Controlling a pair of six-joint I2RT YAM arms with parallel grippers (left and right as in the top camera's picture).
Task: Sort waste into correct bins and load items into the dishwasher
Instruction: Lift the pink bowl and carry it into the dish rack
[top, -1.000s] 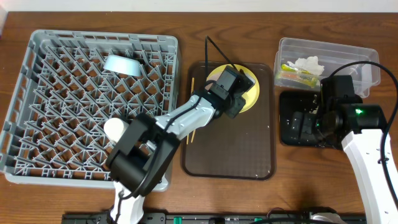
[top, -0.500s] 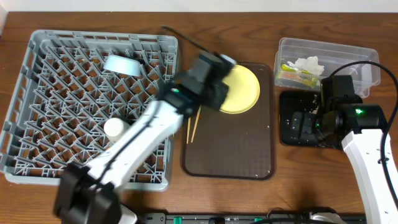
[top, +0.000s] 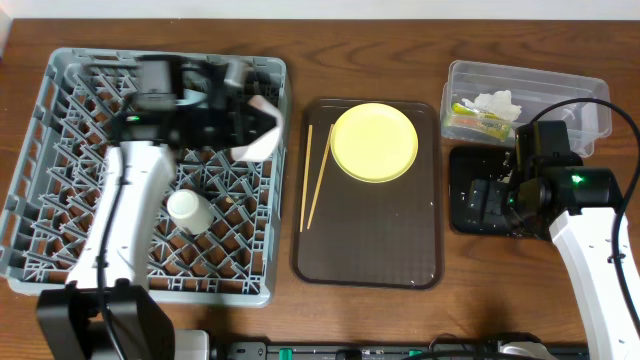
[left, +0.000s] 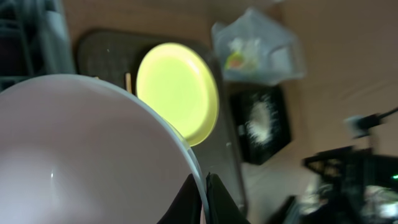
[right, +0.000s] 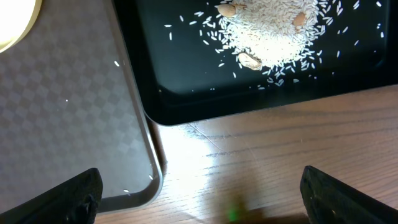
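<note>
My left gripper (top: 246, 126) is shut on the rim of a pale white bowl (left: 81, 149) and holds it over the back right of the grey dish rack (top: 80, 180). The bowl fills the left wrist view, with the jaws (left: 204, 186) pinching its edge. A light blue bowl (top: 186, 98) and a small cream-white bowl (top: 187, 210) sit in the rack. The yellow plate (top: 374, 142) and chopsticks (top: 318, 180) lie on the brown tray (top: 370, 240). My right gripper (right: 199, 199) is open and empty above the table between the brown tray and the black tray (top: 462, 160), which holds rice scraps (right: 267, 31).
The clear tub (top: 590, 100) at the back right holds the green-and-orange wrapper (top: 470, 122) and the white tissue (top: 497, 102). The brown tray's edge (right: 149, 162) lies close to the black tray. Bare wood table runs along the front right.
My left arm swung left from the yellow plate to over the dish rack, carrying the pale bowl. The plate now lies uncovered. The right arm has not moved.
</note>
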